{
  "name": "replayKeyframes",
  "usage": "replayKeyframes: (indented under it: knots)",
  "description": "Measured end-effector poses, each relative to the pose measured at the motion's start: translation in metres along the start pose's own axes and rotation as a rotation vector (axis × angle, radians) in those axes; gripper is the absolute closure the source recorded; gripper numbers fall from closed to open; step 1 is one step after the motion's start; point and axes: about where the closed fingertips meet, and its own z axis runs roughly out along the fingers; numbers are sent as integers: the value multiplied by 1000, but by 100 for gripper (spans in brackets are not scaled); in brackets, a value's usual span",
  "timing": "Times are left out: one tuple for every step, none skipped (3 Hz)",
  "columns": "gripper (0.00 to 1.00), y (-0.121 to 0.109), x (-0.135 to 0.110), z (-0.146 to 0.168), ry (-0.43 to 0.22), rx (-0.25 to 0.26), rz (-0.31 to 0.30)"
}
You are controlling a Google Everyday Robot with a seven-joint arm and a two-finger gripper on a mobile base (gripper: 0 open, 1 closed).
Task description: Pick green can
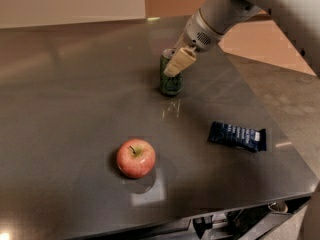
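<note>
**At the far side of the counter: gripper against the green can, grasp unreadable**

Toward the back of the dark counter (75,109), right of the middle, the green can (170,83) stands upright with its base on the surface and a faint reflection just in front of it. The gripper (176,64) comes down at a slant from the upper right. Its pale tip lies across the can's top and upper right side, hiding some of the silver lid and part of the rim. Whatever lies on the far side of the can is hidden, so I cannot tell whether the gripper is closed on the can or only resting against it. The pale arm (235,6) behind it runs out of view at the top and right edges.

A red apple (136,158) sits well apart from the can, nearer the front edge and a little to the left, stem up. A dark blue wrapped bar (237,136) lies flat to the right, between the can and the front right corner, touching neither; its print is too small to read. Nothing stands between the gripper and the can. Below the front edge, some dark hardware (225,223) is cut off and hard to make out.
</note>
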Motion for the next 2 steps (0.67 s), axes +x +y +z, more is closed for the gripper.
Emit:
replayKeyframes:
  knots:
    - [87,11,-8,-11,3,-31,-14]
    - [100,18,-18,-30,13,-60,-34]
